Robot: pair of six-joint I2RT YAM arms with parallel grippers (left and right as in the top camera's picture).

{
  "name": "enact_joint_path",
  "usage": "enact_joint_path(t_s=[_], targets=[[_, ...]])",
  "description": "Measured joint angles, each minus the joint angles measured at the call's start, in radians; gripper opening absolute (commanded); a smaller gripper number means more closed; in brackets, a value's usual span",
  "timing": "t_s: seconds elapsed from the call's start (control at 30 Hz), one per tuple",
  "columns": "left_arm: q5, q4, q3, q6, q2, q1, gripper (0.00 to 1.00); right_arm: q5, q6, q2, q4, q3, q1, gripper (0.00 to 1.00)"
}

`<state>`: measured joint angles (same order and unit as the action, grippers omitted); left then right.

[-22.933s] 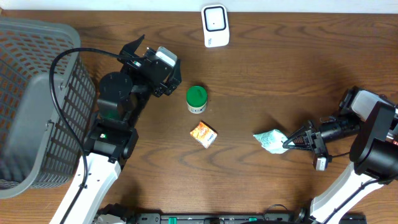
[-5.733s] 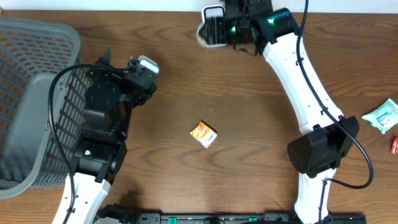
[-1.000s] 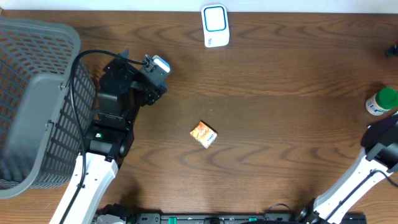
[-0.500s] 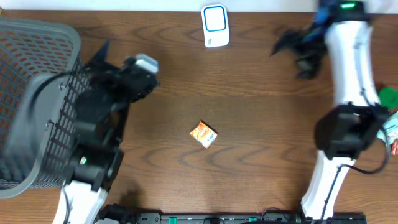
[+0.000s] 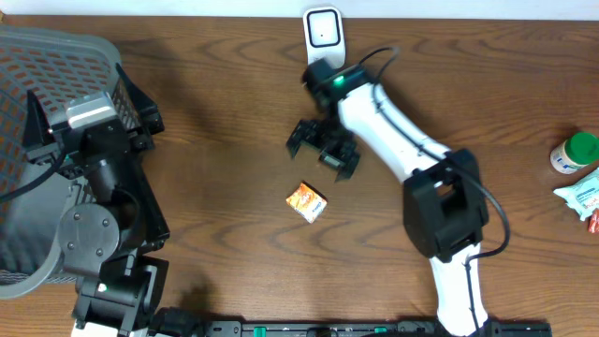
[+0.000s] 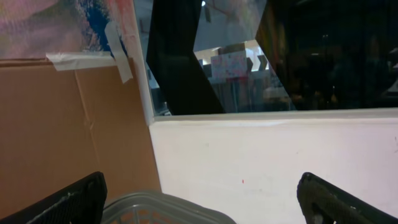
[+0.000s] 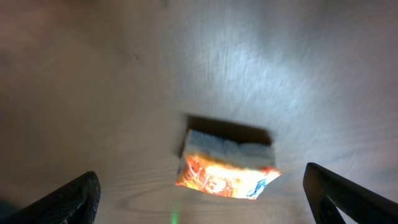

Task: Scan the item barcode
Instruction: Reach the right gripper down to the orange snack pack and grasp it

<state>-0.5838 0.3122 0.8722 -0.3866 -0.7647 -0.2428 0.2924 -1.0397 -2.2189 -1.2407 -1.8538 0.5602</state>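
The small orange box (image 5: 307,202) lies on the bare wood near the middle of the table (image 5: 468,94), and nothing touches it. In the right wrist view it sits a little turned, with one corner toward the camera. I see printed colours on it, but I cannot find a barcode on any face that shows.

The right gripper (image 5: 321,153) hangs just beside the box, on its far side, with the fingers spread wide and nothing between them. This is where I see the first risk. The box is small and probably light. If I go down while the jaws are not squared to its sides, one finger may meet it first and push it away or tip it over, and I would not get a grip. A second risk is that the fingers cover the code, or that the code is on the bottom face. Then the scanner (image 5: 324,37), which stands at the far edge of the table, will read nothing, and I must turn the box in the air with a thin hold on it.

The left gripper (image 6: 202,202) is also spread and empty, up above the grey basket (image 5: 28,140) and well apart, so I expect no clash between the arms. The green-capped bottle (image 5: 573,153) and the pouch (image 5: 580,195) lie far at the right edge, out of the way.
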Motion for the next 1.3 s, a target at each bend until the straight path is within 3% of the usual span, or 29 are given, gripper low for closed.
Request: enact_joint_path(t_s=[0.53, 0.67, 0.8, 1.07, 1.1, 1.13, 1.17, 1.3], targets=[[-0.023, 0.0, 0.0, 0.024, -0.003, 0.0, 0.98, -0.09, -0.289, 0.006, 0.113, 0.22, 0.171, 0.99], [-0.025, 0.0, 0.0, 0.024, -0.003, 0.0, 0.98, -0.079, -0.336, 0.04, 0.166, 0.283, 0.177, 0.84], [-0.025, -0.002, 0.0, 0.024, -0.003, 0.0, 0.98, -0.071, -0.37, 0.055, 0.184, 0.311, 0.19, 0.81], [-0.025, -0.021, 0.0, 0.024, -0.003, 0.0, 0.98, -0.052, -0.266, 0.056, 0.172, 0.318, 0.167, 0.78], [-0.025, -0.021, 0.0, 0.024, -0.003, 0.0, 0.98, -0.048, -0.243, 0.056, 0.17, 0.32, 0.16, 0.8], [-0.025, -0.021, 0.0, 0.024, -0.003, 0.0, 0.98, -0.044, -0.22, 0.056, 0.168, 0.322, 0.153, 0.94], [-0.025, -0.021, 0.0, 0.024, -0.003, 0.0, 0.98, -0.04, -0.19, 0.056, 0.164, 0.324, 0.145, 0.98], [-0.025, -0.021, 0.0, 0.024, -0.003, 0.0, 0.98, -0.038, -0.052, 0.056, 0.164, 0.33, 0.113, 0.99]])
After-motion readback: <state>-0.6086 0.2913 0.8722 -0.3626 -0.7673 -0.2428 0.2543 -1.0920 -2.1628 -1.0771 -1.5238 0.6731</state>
